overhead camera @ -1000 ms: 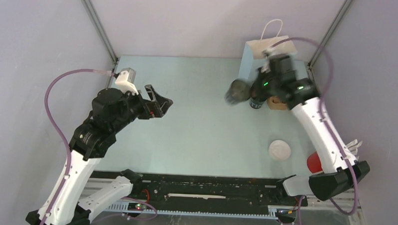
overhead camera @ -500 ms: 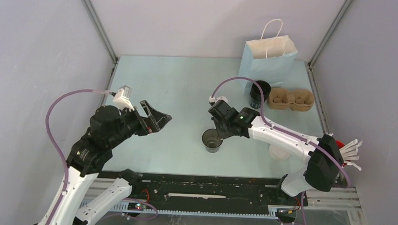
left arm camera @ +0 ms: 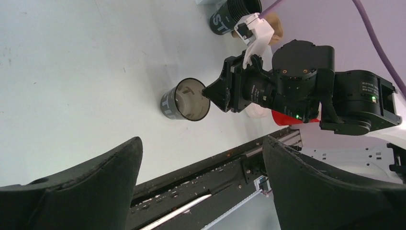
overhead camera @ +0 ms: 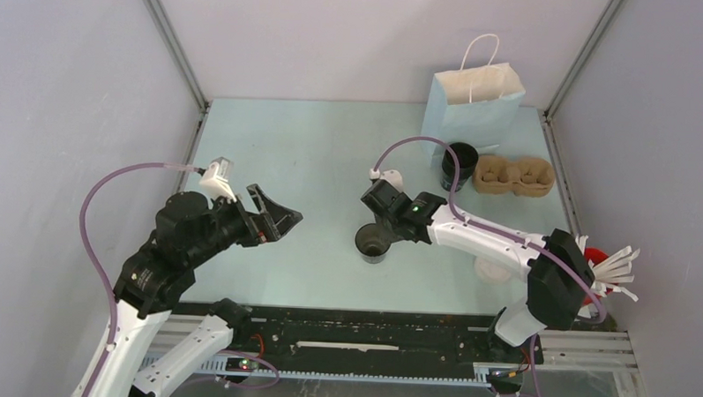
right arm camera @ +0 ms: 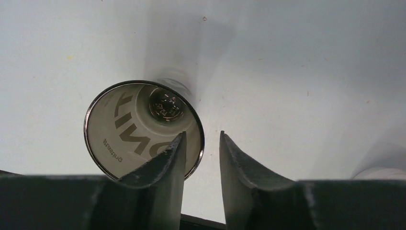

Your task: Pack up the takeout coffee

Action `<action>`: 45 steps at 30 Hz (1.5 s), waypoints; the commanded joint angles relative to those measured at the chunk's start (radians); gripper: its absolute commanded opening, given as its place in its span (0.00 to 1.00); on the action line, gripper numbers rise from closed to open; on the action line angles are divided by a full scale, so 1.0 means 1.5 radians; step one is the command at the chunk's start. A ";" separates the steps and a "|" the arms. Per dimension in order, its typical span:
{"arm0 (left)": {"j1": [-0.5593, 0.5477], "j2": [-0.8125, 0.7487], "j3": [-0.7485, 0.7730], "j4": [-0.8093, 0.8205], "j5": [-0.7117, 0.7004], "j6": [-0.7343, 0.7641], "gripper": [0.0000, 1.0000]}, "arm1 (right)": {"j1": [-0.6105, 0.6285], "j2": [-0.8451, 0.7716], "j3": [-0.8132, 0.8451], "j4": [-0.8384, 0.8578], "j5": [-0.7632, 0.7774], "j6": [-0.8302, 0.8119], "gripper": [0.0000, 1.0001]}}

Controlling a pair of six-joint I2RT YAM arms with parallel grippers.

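Fingers: right fingers (right arm camera: 163,182) narrowly parted, straddling the near rim of a black cup (right arm camera: 139,124), one tip over the mouth and the other outside the wall. A strip of tabletop (right arm camera: 297,72) shows in the gap, so they look loose around the wall, not pinching it. The cup stands upright on its base near the middle of the tabletop, open at the top, with no lid and nothing inside but the printed bottom.

Left fingers (left arm camera: 95,182) are spread wide and hold nothing. They hover off to the left, well apart from the cup and aimed toward it.

Farther out, a stack of nested cups stands at the back, just beside a cardboard tray (overhead camera: 513,173) whose pockets look unfilled. A paper bag (overhead camera: 475,101) stands upright behind both, against the rear wall; what it holds cannot be told from above. A white lid (overhead camera: 489,270) lies on the tabletop at the right, partly under the right arm. A red container (overhead camera: 597,256) with white sticks sits at the far right edge.

Progress looks early. One cup is out in the open work area, but no cup is capped, nothing is in the tray, and nothing is seen in the bag. Likely left to do: lid on, cups into the tray, tray into the bag.
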 commanded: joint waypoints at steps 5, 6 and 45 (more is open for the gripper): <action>-0.003 0.007 0.025 -0.020 0.021 0.061 1.00 | -0.048 -0.126 0.055 -0.159 -0.015 0.084 0.61; -0.003 0.009 0.027 -0.023 0.022 0.068 1.00 | -0.068 -0.157 0.049 -0.191 -0.016 0.095 0.62; -0.054 0.067 0.026 -0.012 0.029 0.130 1.00 | -0.499 -0.138 -0.217 -0.138 -0.112 0.040 0.24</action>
